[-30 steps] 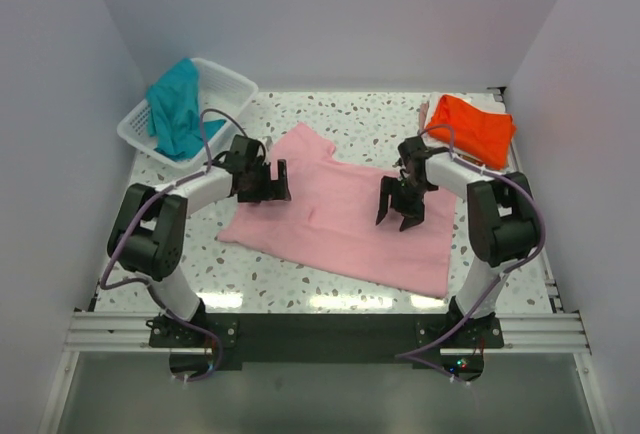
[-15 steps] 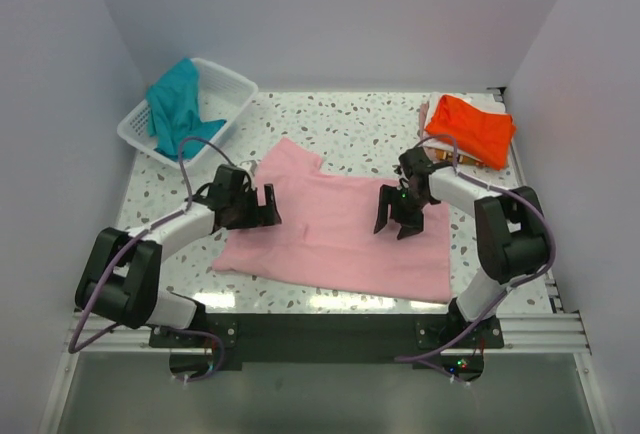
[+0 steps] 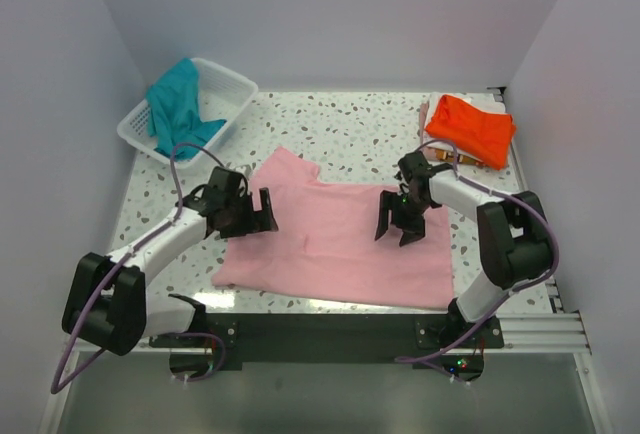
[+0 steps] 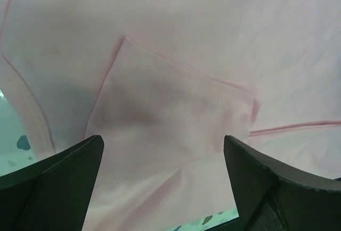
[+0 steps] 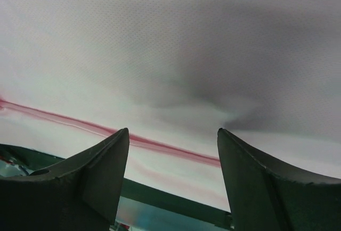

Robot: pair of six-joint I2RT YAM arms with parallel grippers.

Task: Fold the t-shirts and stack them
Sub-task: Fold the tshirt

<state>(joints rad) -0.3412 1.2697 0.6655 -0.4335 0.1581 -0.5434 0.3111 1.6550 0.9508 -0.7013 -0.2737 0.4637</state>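
Pink shirt spread flat in middle of table, toward near edge. My left arm stretches low from left; left gripper over shirt's left sleeve fold, fingers spread, nothing pinched. Right arm bent inward; right gripper points down over shirt's right part, fingers also spread. Orange shirt far right. Teal shirt in basket, far left.

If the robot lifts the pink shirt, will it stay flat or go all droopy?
Probably droopy: the pink t-shirt lies thin and flat on the table, and the left wrist view shows its cloth folded over itself. It is likely light, being thin cloth. Pushed, it would probably bunch up or slide rather than roll.
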